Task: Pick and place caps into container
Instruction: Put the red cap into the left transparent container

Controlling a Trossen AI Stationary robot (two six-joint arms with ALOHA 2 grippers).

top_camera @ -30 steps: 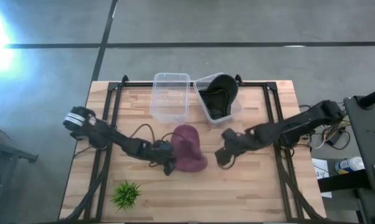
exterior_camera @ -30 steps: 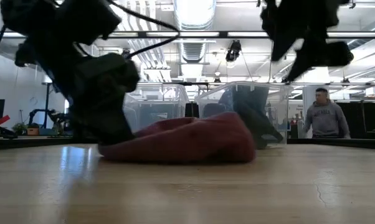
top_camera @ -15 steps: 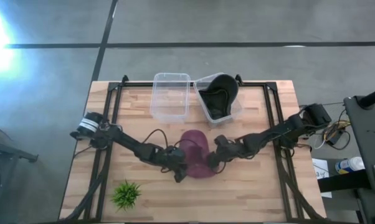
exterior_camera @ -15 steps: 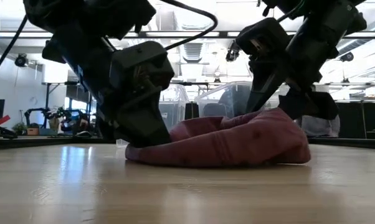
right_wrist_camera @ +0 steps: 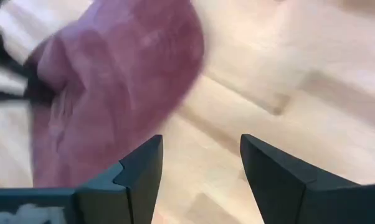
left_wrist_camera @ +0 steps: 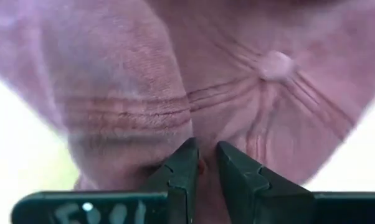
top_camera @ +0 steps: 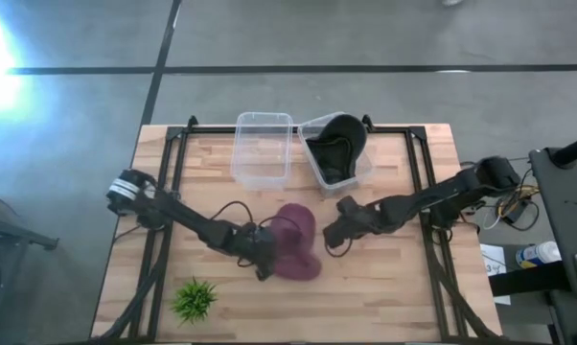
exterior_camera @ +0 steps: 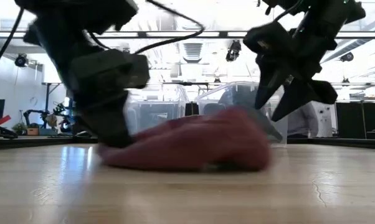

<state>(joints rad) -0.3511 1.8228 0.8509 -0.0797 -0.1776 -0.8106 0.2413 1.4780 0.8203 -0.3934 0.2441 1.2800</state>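
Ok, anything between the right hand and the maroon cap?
No. In the right wrist view, only bare wooden table separates the open right hand from the maroon cap.

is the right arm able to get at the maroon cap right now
Probably yes. The right gripper hangs open just beside the maroon cap, with only bare table between them. The left gripper pinches the cap's other side, well clear of that approach.

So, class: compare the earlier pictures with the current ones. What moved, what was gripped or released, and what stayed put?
The right gripper, which was against the maroon cap half a second ago, has drawn back, open and clear of it. The left gripper stays pinched on the cap's fabric and has shifted it slightly. The empty clear tub, the tub holding a dark cap and the plant are unchanged.
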